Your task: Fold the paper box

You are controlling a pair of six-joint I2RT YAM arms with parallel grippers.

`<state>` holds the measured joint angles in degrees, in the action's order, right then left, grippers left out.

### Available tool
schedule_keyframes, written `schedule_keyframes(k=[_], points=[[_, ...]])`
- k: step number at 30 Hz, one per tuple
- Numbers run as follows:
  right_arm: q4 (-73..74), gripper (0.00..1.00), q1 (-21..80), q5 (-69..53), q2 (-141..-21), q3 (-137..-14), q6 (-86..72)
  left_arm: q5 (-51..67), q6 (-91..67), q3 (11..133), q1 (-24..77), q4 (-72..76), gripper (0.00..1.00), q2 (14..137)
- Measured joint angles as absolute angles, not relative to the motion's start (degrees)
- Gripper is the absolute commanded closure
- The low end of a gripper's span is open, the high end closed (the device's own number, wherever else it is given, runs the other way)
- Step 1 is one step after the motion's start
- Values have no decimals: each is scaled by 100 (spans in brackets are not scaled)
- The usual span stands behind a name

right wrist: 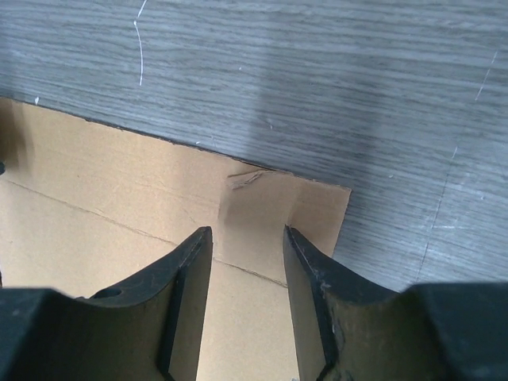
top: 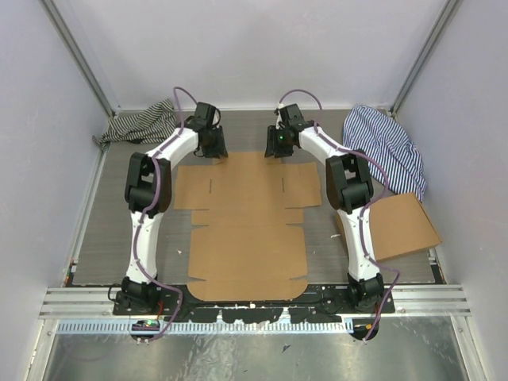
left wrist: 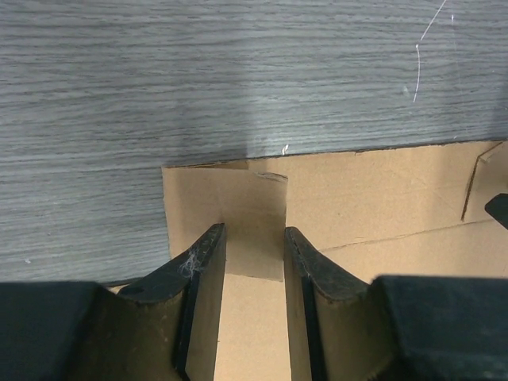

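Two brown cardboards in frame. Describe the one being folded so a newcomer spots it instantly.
On the grey table, look at the middle. The paper box lies there flat: a large die-cut sheet with stepped edges and slits, unlike the smaller plain cardboard piece at the right edge.

In front of me the paper box (top: 248,238) lay unfolded, one plain brown die-cut sheet flat on the counter (top: 103,230), centred left to right. Its near end had rounded corners, and stepped notches cut both sides at the middle. The wider far panel carried two short slits. Up close I saw scored creases near its far corners and a small crumple at the far right edge.
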<state>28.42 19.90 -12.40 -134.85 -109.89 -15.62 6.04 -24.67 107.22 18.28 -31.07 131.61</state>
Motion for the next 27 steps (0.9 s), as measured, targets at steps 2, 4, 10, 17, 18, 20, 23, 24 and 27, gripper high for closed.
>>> schedule_keyframes(k=[2,4,10,17,18,20,23,24,27], points=[[2893,52,1990,-1227,-13526,-11076,-1586,582,-2475,10785,1833,-3142,62,13207],[2928,52,1992,-1221,-13568,-11139,-1601,565,-2480,10908,1833,-3251,62,13277],[2971,52,1992,-1197,-13605,-11209,-1664,541,-2493,11091,1844,-3417,62,13410],[2991,51,1994,-1186,-13605,-11229,-1693,541,-2482,11850,1841,-4088,62,13832],[2993,49,1994,-1186,-13603,-11229,-1697,543,-2475,12016,1841,-4233,62,13917],[2993,46,2001,-1184,-13596,-11229,-1712,552,-2477,12092,1837,-4335,61,13950],[3015,40,2018,-1166,-13557,-11214,-1730,572,-2530,11708,1837,-4069,58,13734],[3048,37,2021,-1170,-13531,-11190,-1737,596,-2563,11528,1835,-3990,55,13618],[3183,34,2056,-1133,-13421,-11139,-1745,674,-2602,11227,1844,-4029,49,13371]])
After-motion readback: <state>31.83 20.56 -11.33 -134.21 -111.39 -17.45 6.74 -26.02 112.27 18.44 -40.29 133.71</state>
